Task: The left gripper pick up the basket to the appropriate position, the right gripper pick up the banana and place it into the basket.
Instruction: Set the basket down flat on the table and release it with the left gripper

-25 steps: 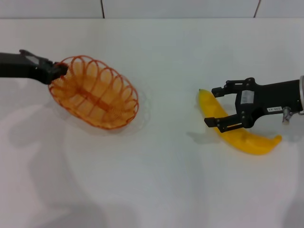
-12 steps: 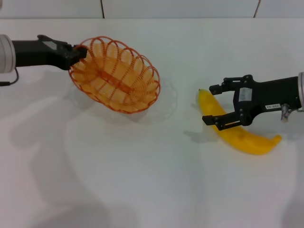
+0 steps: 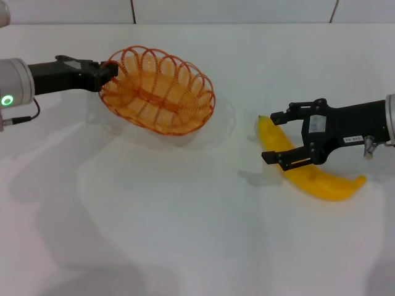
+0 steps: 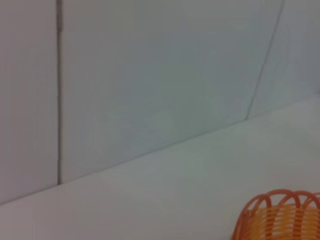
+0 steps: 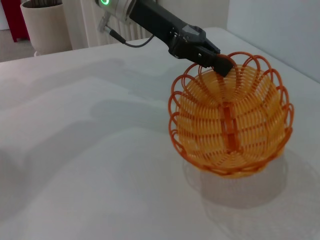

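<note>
The orange wire basket [image 3: 158,90] hangs tilted above the white table at the back left; its shadow lies beneath it. My left gripper [image 3: 108,69] is shut on its rim at the left end. The basket also shows in the right wrist view [image 5: 231,121], with the left gripper [image 5: 220,61] clamped on its far rim, and its rim peeks into the left wrist view [image 4: 280,216]. The yellow banana [image 3: 308,171] lies on the table at the right. My right gripper [image 3: 276,136] is open, its fingers hovering above the banana.
The white table [image 3: 185,234] spreads around both things. A tiled wall [image 3: 234,11] bounds its back edge. In the right wrist view a pale round bin [image 5: 47,22] stands off beyond the table.
My left gripper has carried the basket up and to the right, toward the table's middle, and levelled it somewhat. The right gripper has stayed above the banana, hardly moving.
</note>
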{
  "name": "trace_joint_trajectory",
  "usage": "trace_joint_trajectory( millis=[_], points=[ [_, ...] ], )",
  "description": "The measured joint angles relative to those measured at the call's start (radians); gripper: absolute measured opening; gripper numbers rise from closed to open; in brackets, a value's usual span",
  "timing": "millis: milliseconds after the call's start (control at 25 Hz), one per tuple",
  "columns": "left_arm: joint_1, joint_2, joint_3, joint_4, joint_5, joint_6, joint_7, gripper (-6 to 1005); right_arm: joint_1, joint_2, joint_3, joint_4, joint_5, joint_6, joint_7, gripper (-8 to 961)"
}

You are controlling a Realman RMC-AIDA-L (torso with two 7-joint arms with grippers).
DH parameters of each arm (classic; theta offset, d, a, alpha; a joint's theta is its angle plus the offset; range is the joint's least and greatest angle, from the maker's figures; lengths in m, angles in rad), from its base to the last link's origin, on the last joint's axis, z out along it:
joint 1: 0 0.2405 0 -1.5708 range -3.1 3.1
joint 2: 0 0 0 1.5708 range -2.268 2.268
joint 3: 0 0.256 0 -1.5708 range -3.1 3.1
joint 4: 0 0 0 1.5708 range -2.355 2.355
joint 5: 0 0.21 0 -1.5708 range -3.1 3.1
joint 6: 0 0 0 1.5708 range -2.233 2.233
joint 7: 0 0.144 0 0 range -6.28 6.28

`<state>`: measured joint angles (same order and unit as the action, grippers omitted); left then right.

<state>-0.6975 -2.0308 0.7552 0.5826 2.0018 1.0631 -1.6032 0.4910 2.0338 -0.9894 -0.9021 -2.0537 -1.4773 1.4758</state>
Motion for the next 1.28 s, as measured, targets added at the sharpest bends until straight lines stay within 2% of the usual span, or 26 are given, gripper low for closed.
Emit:
trace_joint_trajectory(
  millis=[480, 1280],
  points=[
    [0.007, 0.000, -0.001, -0.144, -0.172, -0.088, 0.079, 67, 0.011, 0.000, -0.010, -0.002, -0.005, -0.002, 0.008, 888],
    [0.026, -0.005, 0.006, -0.271, -0.311, -0.163, 0.135, 68, 0.023, 0.002, -0.027, 0.005, -0.005, -0.001, 0.009, 888]
  ],
)
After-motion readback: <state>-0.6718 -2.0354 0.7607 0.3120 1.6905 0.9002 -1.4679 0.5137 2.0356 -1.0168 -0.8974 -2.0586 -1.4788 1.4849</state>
